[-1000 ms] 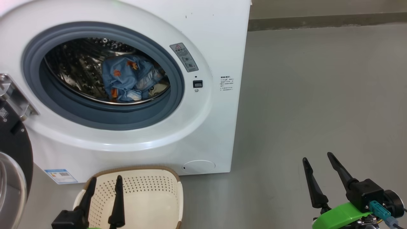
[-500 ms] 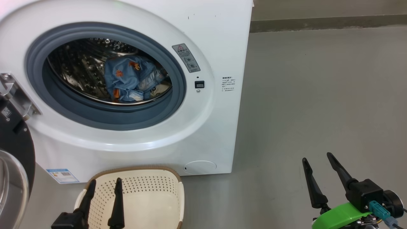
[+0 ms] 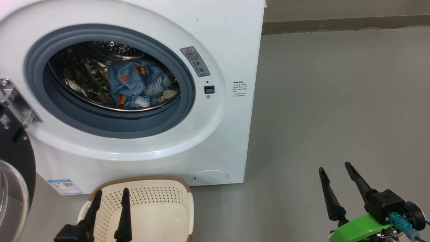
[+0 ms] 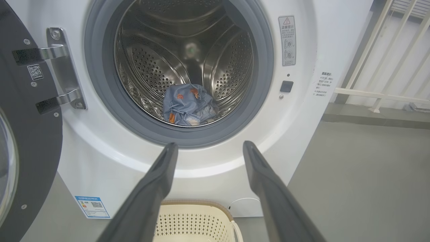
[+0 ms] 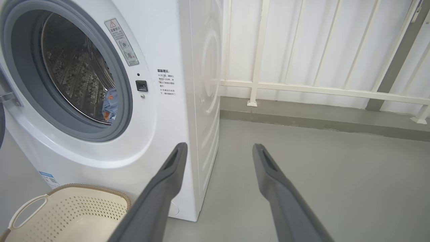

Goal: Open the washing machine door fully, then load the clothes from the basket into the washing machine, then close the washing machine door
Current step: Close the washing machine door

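Clothes [image 3: 136, 84] in drum, centre-left; basket [image 3: 141, 177] at bottom looks empty. Left gripper [image 3: 112, 191], right gripper [image 3: 335, 166]: jaws apart, empty. Washing machine door [image 3: 15, 158] open at left edge; push may slip off glossy rim, leaving door unlatched.

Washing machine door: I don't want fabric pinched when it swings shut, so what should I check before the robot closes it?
1. The clothes lie fully inside the drum, behind the door seal: ok.
2. Nothing is draped over the door seal: ok.
3. The basket holds no clothes: ok for the part that shows; its near end is cut off.
4. The left gripper is open and holds nothing, above the basket: ok.
5. The right gripper is open and holds nothing, over the floor to the machine's right: ok.
6. The washing machine door, swung open at the left, will clear the basket on its way shut: cannot tell.
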Available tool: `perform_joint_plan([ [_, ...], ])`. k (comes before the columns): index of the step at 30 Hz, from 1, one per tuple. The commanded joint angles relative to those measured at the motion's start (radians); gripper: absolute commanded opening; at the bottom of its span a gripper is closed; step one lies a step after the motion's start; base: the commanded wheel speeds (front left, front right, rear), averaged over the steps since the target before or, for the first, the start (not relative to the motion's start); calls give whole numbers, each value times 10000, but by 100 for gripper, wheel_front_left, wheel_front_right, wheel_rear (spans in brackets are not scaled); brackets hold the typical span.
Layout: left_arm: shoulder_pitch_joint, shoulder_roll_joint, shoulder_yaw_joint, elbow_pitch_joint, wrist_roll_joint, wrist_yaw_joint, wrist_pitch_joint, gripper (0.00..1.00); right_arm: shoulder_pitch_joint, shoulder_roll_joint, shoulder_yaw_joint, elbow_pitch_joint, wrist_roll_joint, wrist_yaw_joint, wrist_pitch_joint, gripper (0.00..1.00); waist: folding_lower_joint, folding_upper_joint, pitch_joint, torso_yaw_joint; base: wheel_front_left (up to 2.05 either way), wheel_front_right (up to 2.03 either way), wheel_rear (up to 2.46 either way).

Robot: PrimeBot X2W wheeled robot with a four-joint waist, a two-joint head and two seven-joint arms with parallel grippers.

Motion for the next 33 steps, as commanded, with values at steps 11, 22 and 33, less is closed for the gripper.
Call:
perform_joint_plan([
  [11, -255, 40, 333, -202, 26, 30, -65, 100, -158, -32, 235, -169, -14, 16, -113, 100, 0, 0, -16, 9, 0, 0, 0],
  [22, -226, 40, 318, -194, -16, 37, -65, 100, -165, -32, 284, -170, 5, 16, -136, 100, 0, 0, 33, 35, -5, 6, 0],
  [33, -190, 39, 287, -199, -22, -19, -65, 100, -139, -32, 268, -195, -9, 16, -118, 100, 0, 0, 56, 75, -116, 116, 0],
])
